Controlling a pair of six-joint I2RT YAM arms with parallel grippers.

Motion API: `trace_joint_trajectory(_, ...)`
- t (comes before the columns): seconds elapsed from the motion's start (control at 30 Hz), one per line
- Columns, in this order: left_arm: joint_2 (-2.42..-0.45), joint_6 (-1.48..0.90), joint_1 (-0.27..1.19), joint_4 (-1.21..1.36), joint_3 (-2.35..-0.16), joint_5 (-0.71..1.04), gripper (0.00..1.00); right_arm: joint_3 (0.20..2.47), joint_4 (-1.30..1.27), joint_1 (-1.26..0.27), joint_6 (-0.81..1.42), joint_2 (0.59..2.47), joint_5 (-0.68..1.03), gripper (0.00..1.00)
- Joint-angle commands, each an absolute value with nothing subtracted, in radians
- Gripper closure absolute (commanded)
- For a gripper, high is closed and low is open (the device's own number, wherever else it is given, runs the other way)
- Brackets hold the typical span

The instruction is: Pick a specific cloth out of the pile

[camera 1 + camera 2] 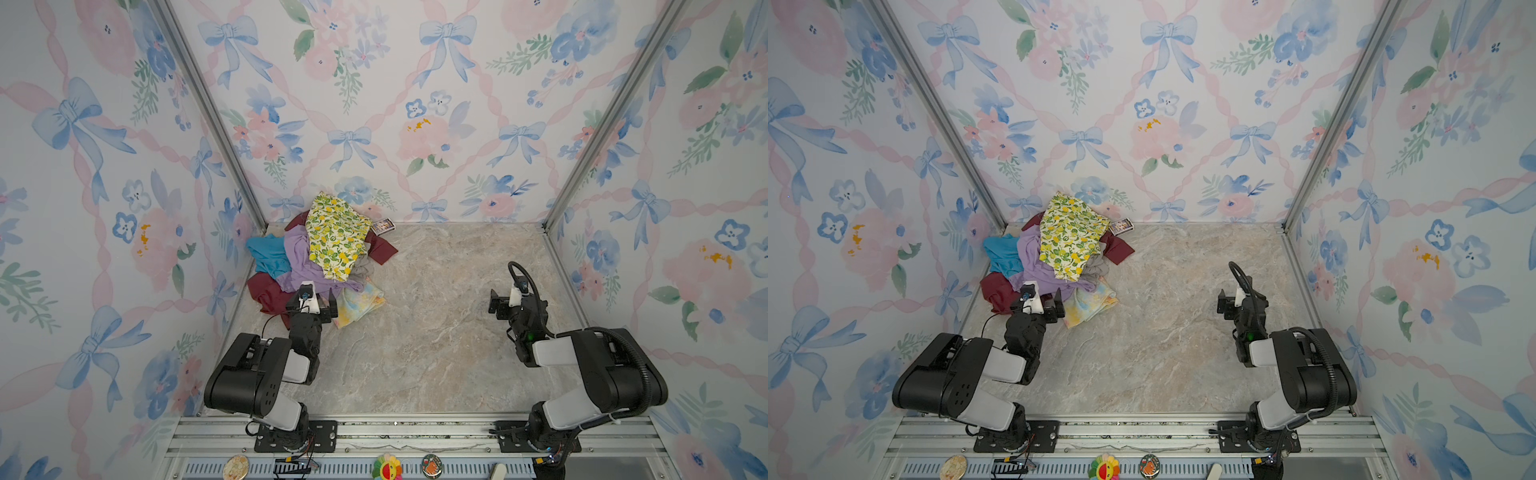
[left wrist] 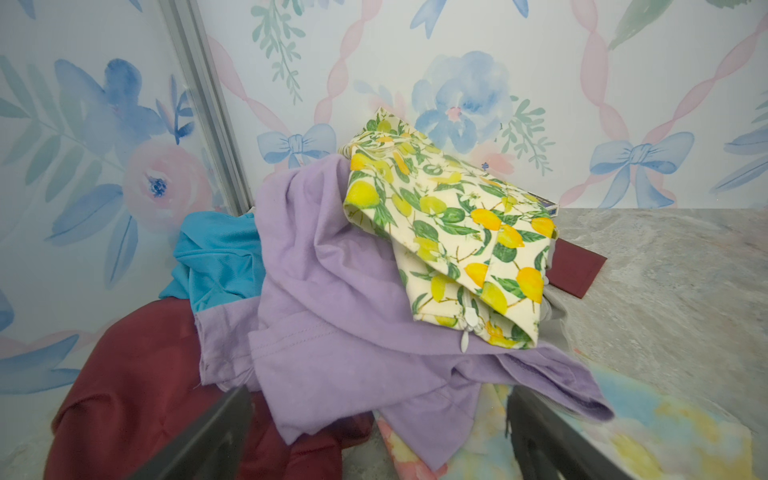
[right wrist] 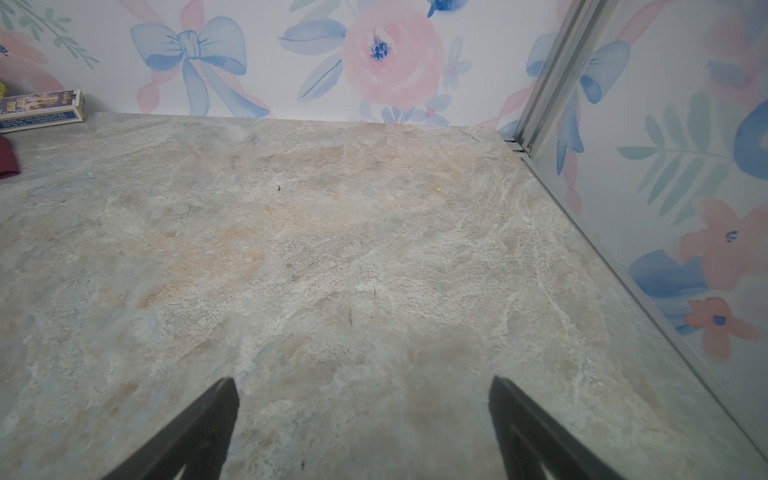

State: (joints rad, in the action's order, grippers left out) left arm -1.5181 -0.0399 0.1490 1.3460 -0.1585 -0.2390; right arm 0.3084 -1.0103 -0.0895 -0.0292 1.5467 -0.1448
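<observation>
Partly buried cloth
The cloth (image 1: 268,255) lies half under the lavender cloth (image 1: 297,257); a grey cloth (image 1: 365,266) barely shows; the small box (image 1: 383,226) bears unreadable print.

Marbled table (image 1: 436,340) — a pile (image 1: 299,257) of cloths heaped in its far left corner — a small box (image 1: 383,227) just beside it.

Smooth, faint sheen: turquoise cloth (image 2: 220,253); matt, fuzzy: lavender cloth (image 2: 332,311); matt stone-look: table (image 2: 665,270); brushed metal: corner post (image 2: 203,104).
</observation>
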Motion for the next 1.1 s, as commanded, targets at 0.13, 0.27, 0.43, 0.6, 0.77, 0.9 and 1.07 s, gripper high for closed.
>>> trace_joint_trajectory(0.13, -1.482, -0.026, 0.158, 1.365, -0.138, -0.265, 0.02, 0.259, -1.143, -0.104, -0.048, 1.529, -0.171, 0.03)
trace_joint_trajectory(0.27, -1.451, -0.048, 0.159, 1.348, -0.141, -0.318, 0.02, 0.223, -1.221, -0.124, -0.066, 1.538, -0.192, 0.03)
trace_joint_trajectory(0.43, -1.394, -0.057, 0.192, 1.154, -0.22, -0.426, 0.02, 0.187, -1.316, -0.178, -0.106, 1.547, -0.285, 0.03)
trace_joint_trajectory(0.6, -1.362, -0.073, 0.239, 0.978, -0.311, -0.555, 0.02, 0.202, -1.206, -0.248, -0.152, 1.451, -0.397, 0.03)
trace_joint_trajectory(0.77, -1.275, -0.165, 0.253, 0.798, -0.388, -0.634, 0.02, 0.27, -0.897, -0.288, -0.127, 1.283, -0.458, 0.03)
trace_joint_trajectory(0.9, -1.202, -0.224, 0.253, 0.679, -0.434, -0.634, 0.02, 0.303, -0.795, -0.321, -0.114, 1.185, -0.491, 0.03)
trace_joint_trajectory(1.07, -1.162, -0.339, 0.253, 0.489, -0.527, -0.623, 0.02, 0.406, -0.625, -0.4, -0.1, 1.144, -0.5, 0.03)
